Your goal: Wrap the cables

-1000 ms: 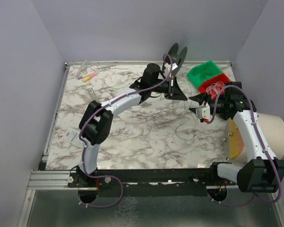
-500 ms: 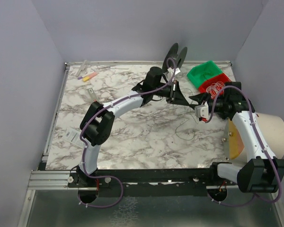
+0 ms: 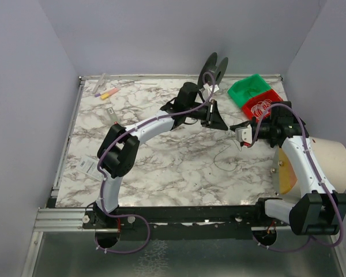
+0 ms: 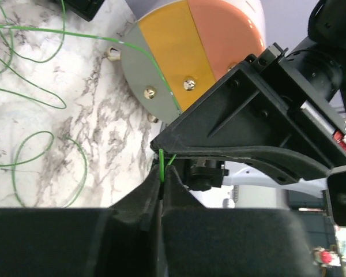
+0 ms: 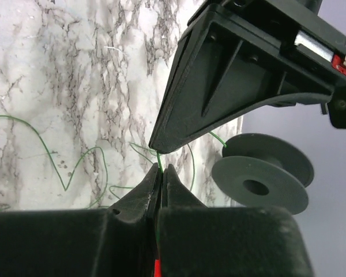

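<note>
My left and right jaws both clamp the thin cable (image 4: 161,164), mid-frame; pulling apart could snap or slip it.

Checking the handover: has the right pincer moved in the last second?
Barely: the right pincer stayed almost in place and closed its jaws on the thin green wire.

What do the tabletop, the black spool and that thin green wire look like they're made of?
White grey-veined tabletop: marble-look, faintly shiny, probably printed laminate. Black round spool: matte moulded plastic, it seems. Thin green wire: smooth springy strand holding loose curls, likely plastic-coated.
</note>
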